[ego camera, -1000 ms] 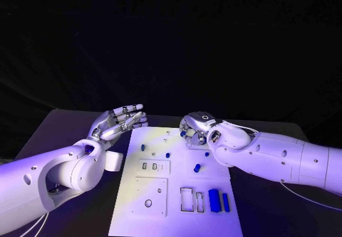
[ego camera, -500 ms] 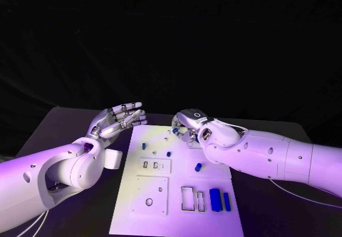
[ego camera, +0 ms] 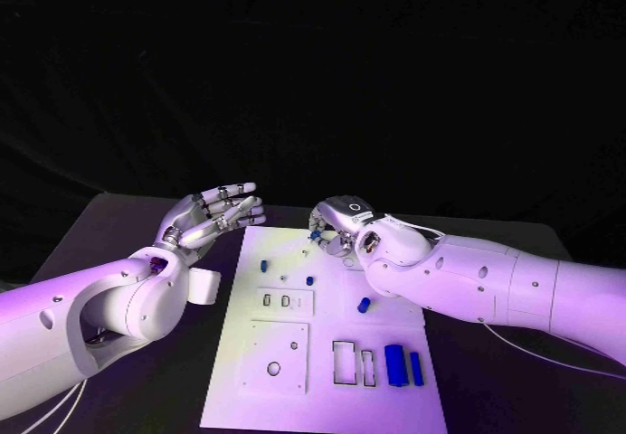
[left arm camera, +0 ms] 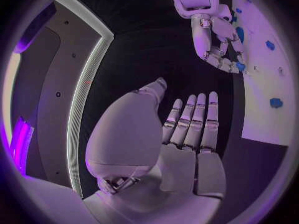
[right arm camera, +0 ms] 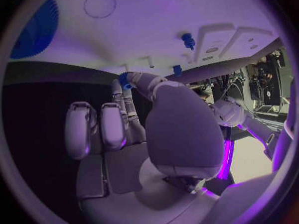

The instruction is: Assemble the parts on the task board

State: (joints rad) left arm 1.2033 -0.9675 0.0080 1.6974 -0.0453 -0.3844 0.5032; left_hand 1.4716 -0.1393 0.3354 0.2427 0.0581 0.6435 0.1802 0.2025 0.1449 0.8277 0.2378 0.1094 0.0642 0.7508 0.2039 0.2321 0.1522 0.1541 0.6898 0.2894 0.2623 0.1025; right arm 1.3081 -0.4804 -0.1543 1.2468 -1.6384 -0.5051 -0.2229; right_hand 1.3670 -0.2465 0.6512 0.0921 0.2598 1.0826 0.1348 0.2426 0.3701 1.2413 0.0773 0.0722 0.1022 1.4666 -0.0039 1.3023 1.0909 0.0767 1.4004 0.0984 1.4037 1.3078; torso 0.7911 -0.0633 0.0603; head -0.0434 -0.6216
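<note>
The task board lies in the middle of the desk. The right hand is over the far end of the board, and its fingers pinch a small blue part at the tips, probably to bring it to a small upright pin there. The left hand hovers beside the far left corner of the board with fingers straight and side by side, holding nothing, so it seems to wait. Other blue parts lie at the near right side of the board.
</note>
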